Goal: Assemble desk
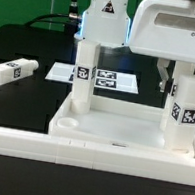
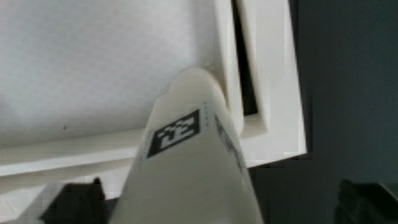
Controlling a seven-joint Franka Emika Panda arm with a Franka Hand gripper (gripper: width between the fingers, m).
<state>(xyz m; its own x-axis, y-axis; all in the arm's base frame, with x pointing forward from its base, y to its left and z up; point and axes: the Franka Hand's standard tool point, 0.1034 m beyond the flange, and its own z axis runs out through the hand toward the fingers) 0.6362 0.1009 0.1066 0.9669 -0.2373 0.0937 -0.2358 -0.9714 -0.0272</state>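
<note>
1. End effector [image 2: 219, 203] spread wide apart, one dark fingertip [image 2: 71, 205] on each side of the second leg [image 2: 187, 150], clamped on nothing.
2. Desk top [image 1: 119, 144] flat on the black worktop [image 1: 24, 100], rim up, at the front of the exterior view.
3. First leg [image 1: 82, 78] upright in the tray's far corner, toward the exterior view's left.
4. Second leg upright toward the exterior view's right, directly below the arm's hand.
5. Loose leg [image 1: 12, 71] lying on the worktop, well apart, at the exterior view's left.
6. Marker board [image 1: 113, 81] flat behind the tray.
</note>
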